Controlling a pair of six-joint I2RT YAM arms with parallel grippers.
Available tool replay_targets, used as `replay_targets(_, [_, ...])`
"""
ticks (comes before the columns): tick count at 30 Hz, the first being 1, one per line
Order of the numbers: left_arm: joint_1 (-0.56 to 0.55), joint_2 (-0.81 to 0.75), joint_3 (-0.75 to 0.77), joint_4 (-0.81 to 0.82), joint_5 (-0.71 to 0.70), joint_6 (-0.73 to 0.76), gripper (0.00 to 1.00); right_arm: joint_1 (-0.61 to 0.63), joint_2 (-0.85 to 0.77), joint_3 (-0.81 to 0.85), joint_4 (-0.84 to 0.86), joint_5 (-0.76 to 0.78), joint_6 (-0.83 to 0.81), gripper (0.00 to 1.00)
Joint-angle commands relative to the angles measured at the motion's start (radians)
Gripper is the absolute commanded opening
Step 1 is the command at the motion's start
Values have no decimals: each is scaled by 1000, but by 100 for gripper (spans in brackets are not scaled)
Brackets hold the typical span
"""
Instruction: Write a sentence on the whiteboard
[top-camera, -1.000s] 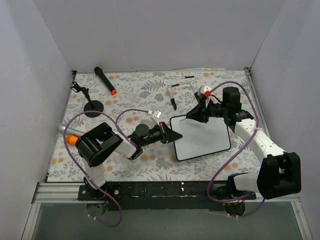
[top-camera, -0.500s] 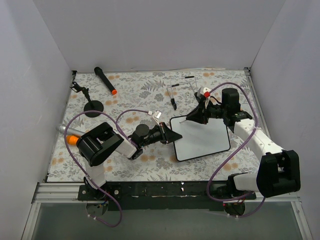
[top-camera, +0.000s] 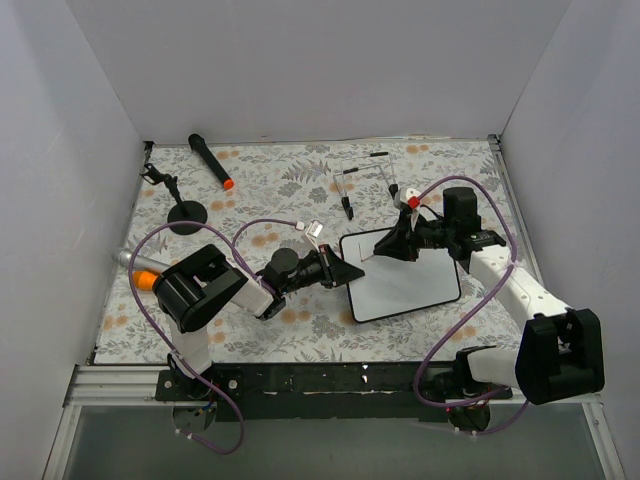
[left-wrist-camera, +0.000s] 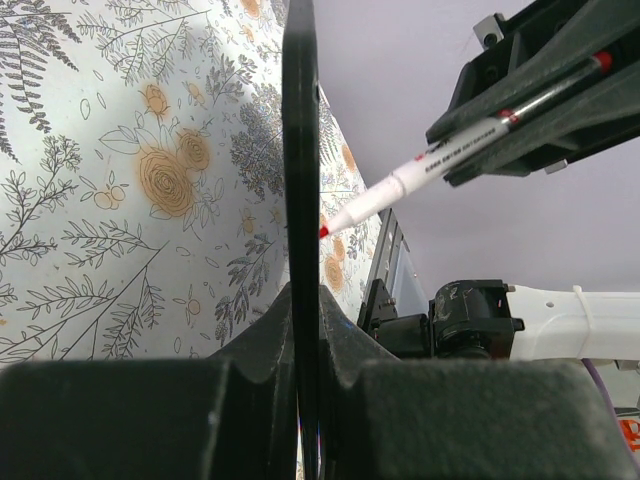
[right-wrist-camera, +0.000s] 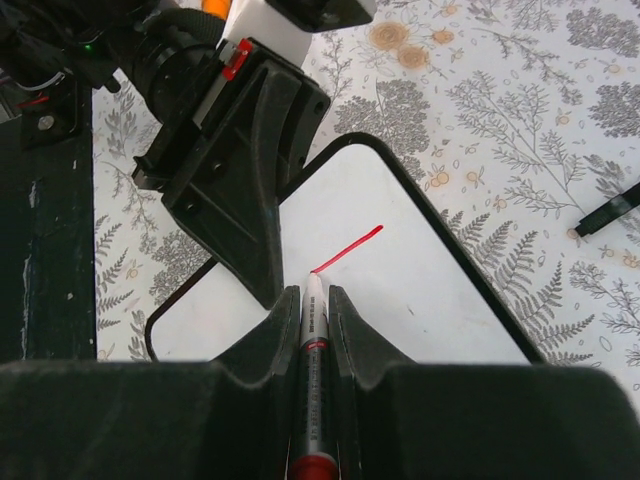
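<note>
The whiteboard (top-camera: 412, 285) is held up off the floral cloth, white with a thin black frame. My left gripper (top-camera: 352, 272) is shut on its left edge; in the left wrist view the board (left-wrist-camera: 300, 150) runs edge-on between the jaws (left-wrist-camera: 305, 300). My right gripper (right-wrist-camera: 314, 300) is shut on a red marker (right-wrist-camera: 314, 345), whose tip touches the board (right-wrist-camera: 420, 300) near its left end. Of the sentence, only one short slanted red stroke (right-wrist-camera: 347, 249) shows, ending at the tip. From above, the marker (top-camera: 372, 255) slants down from the right gripper (top-camera: 395, 245).
A black microphone with an orange tip (top-camera: 211, 161) lies at the back left. A small black stand (top-camera: 185, 215) is beside it. A black pen (top-camera: 346, 207) and a clear holder (top-camera: 362, 170) sit behind the board. White walls close in three sides.
My right gripper has slid the marker tip toward the near side across the board, leaving a red stroke behind it. The left gripper and the board have stayed put.
</note>
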Motion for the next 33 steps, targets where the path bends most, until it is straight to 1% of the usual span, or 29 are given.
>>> replay_targets(1, [-2,-16,22,133,13,2,0,1,-27,-5,-38,-14,-34,1])
replay_targets(15, [-1,1,33,136,28,2,0,-3,39,111,36,46,21,1])
replay_targets(21, [-2,7,33,136,31,1,0,-8,64,131,56,57,38,1])
replay_targets(25, [-2,7,34,138,30,2,0,-11,64,116,56,57,35,1])
replay_targets(28, [-2,7,34,139,30,2,0,-11,56,108,34,54,19,1])
replay_targets(33, [-1,4,31,139,25,4,0,-14,36,90,-54,43,-45,1])
